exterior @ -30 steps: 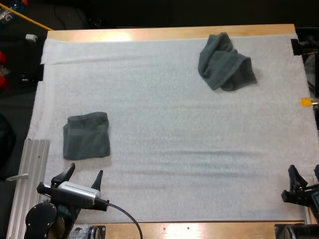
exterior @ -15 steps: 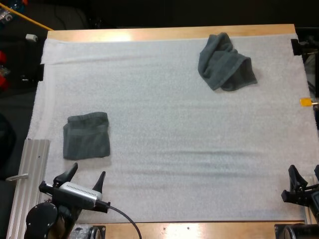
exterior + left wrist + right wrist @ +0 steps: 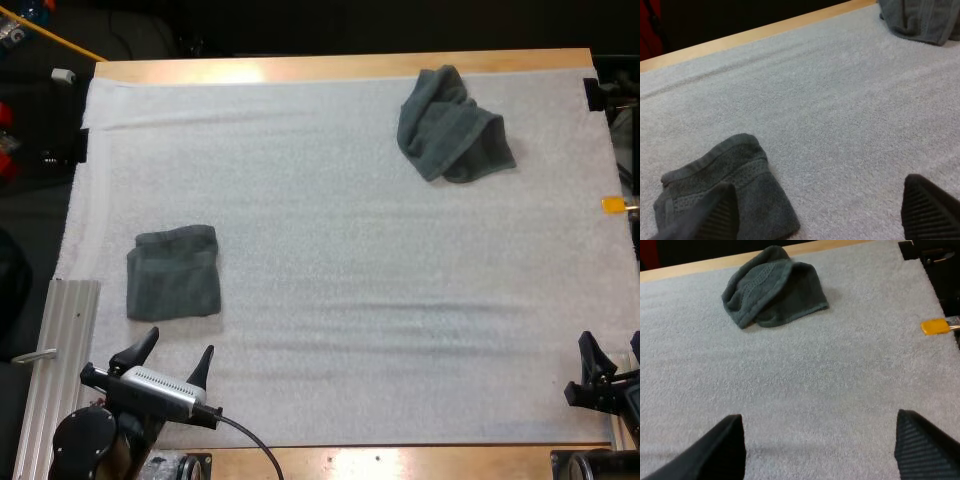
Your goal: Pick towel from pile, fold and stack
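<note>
A folded dark grey-green towel [image 3: 173, 272] lies on the white mat [image 3: 340, 260] at the left. A crumpled towel [image 3: 452, 125] of the same colour sits near the far right. My left gripper [image 3: 172, 351] hovers open at the mat's near edge, just short of the folded towel [image 3: 725, 200], its fingers [image 3: 927, 210] wide apart with nothing between them. My right gripper [image 3: 612, 353] stands open at the near right corner, far from the crumpled towel [image 3: 772, 287]. The crumpled towel [image 3: 920, 17] also appears far off in the left wrist view.
A ribbed metal rail [image 3: 60, 370] runs along the mat's near left side. The wooden table edge [image 3: 340, 66] borders the far side. An orange mark [image 3: 935, 326] sits at the mat's right edge. A wide stretch of bare mat separates the two towels.
My left gripper has barely moved. The right gripper and both towels have not moved.
</note>
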Motion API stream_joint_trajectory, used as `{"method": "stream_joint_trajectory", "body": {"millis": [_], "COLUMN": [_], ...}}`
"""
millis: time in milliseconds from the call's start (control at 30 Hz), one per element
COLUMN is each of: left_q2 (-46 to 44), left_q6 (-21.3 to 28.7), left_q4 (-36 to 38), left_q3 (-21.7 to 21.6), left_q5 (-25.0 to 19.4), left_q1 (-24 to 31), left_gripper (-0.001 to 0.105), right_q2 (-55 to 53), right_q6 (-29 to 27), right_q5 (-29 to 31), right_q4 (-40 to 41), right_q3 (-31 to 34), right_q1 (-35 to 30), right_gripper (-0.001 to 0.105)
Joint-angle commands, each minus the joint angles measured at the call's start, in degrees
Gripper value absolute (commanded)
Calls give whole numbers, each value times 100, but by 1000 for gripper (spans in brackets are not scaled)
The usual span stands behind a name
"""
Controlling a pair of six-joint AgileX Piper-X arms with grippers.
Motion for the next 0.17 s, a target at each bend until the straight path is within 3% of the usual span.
{"method": "stream_joint_trajectory", "body": {"millis": [0, 133], "left_q2": [-798, -798], "left_q6": [-43, -43], "left_q4": [-70, -70], "left_q3": [-3, -3], "left_q5": [26, 26], "left_q1": [-23, -23], "left_gripper": [65, 65], "right_q2": [-227, -227], "right_q6": [-77, -77], "right_q5": [-2, -2], "right_q4": [-28, -28], "right_q3": [-21, -21], "right_q1": [-25, -25], "right_gripper": [62, 62]}}
